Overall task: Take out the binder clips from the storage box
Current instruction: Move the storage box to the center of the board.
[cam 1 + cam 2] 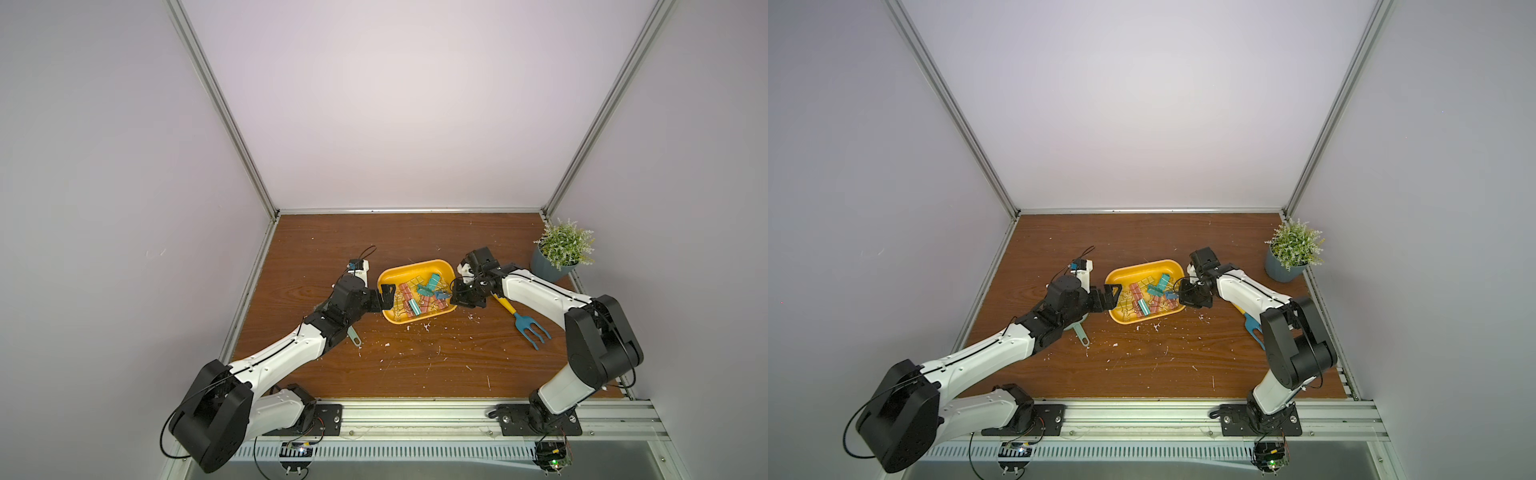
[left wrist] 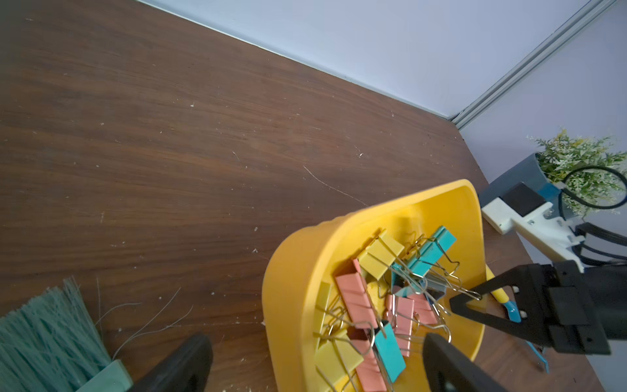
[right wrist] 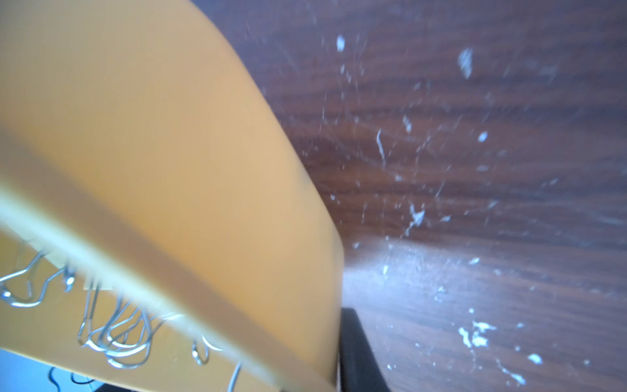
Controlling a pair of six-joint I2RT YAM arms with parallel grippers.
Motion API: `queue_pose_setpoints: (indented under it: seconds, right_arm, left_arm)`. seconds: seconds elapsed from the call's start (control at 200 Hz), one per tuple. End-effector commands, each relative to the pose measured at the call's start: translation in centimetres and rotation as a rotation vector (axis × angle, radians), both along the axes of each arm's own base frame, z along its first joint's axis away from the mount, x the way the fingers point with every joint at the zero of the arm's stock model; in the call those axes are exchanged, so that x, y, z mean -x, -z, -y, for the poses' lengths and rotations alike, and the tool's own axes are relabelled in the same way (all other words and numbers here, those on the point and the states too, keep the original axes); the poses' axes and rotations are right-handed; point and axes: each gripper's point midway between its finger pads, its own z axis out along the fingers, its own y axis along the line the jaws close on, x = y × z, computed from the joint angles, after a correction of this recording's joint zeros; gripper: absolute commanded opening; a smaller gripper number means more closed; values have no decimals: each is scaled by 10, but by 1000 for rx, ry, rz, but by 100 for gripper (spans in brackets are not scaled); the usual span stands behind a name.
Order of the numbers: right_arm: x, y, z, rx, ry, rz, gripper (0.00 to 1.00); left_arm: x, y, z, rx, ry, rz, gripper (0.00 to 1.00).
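The storage box (image 1: 399, 272) (image 1: 1127, 270) (image 2: 295, 271) is a shallow yellow tub in the middle of the wooden table. It holds several binder clips (image 1: 419, 299) (image 1: 1148, 300) (image 2: 353, 295) in pink, yellow and teal with tangled wire handles (image 3: 115, 342). My left gripper (image 1: 386, 296) (image 1: 1115, 293) (image 2: 315, 370) is open and straddles the tub's left rim, one finger outside and one among the clips. My right gripper (image 1: 455, 297) (image 1: 1183, 297) (image 3: 334, 370) is shut on the tub's right rim. Only its outer finger (image 3: 356, 356) shows in the right wrist view.
A potted plant (image 1: 552, 266) (image 1: 1283, 266) stands at the back right corner. A blue garden fork (image 1: 523, 328) with a yellow handle lies under the right arm. A teal brush (image 2: 51, 339) lies by the left arm. White debris (image 1: 415, 328) is scattered in front of the tub.
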Motion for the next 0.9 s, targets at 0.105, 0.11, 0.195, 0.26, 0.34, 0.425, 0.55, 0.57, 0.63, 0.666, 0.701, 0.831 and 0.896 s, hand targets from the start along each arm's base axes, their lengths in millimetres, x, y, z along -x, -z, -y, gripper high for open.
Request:
queue_pose_setpoints:
  seconds: [0.105, 0.11, 0.195, 0.26, 0.34, 0.425, 0.55, 0.57, 0.63, 0.666, 0.701, 0.831, 0.896]
  right_arm:
    - [4, -21, -19, -49, -34, 13, 18]
    - [4, -21, -20, -49, -36, 12, 19]
    - [3, -24, -22, -45, -31, 7, 26]
    - [2, -27, -28, -69, -33, 15, 28]
    - [7, -34, -42, -140, -67, 18, 29]
    - [7, -39, -45, -159, -84, 40, 35]
    - [-17, -38, -11, 45, -8, 165, 47]
    - [-21, -38, -8, 61, -5, 181, 48]
    - [-30, -41, -15, 42, -38, 223, 50]
    - [-34, -43, -22, 14, -62, 236, 51]
    - [-38, -45, -29, -12, -78, 244, 51]
    - [-52, -43, -50, -113, -130, 241, 52]
    - [-56, -35, -55, -125, -139, 218, 52]
  left_arm:
    - [3, 13, -3, 2, 0, -45, 100]
    - [3, 13, -3, 1, 0, -45, 100]
    - [2, 19, -2, -7, 0, -61, 100]
    - [0, 23, -2, -16, -4, -79, 100]
    - [-1, 29, -4, -39, -19, -105, 100]
    - [0, 32, -12, -63, -53, -122, 100]
    - [8, 34, -21, -74, -78, -144, 100]
    - [10, 35, -23, -76, -83, -146, 100]
    - [16, 37, -26, -73, -82, -157, 100]
    - [21, 40, -26, -58, -81, -169, 100]
    - [26, 42, -25, -37, -70, -177, 100]
    - [38, 44, -10, 95, 2, -165, 98]
    - [39, 41, -2, 147, 26, -162, 97]
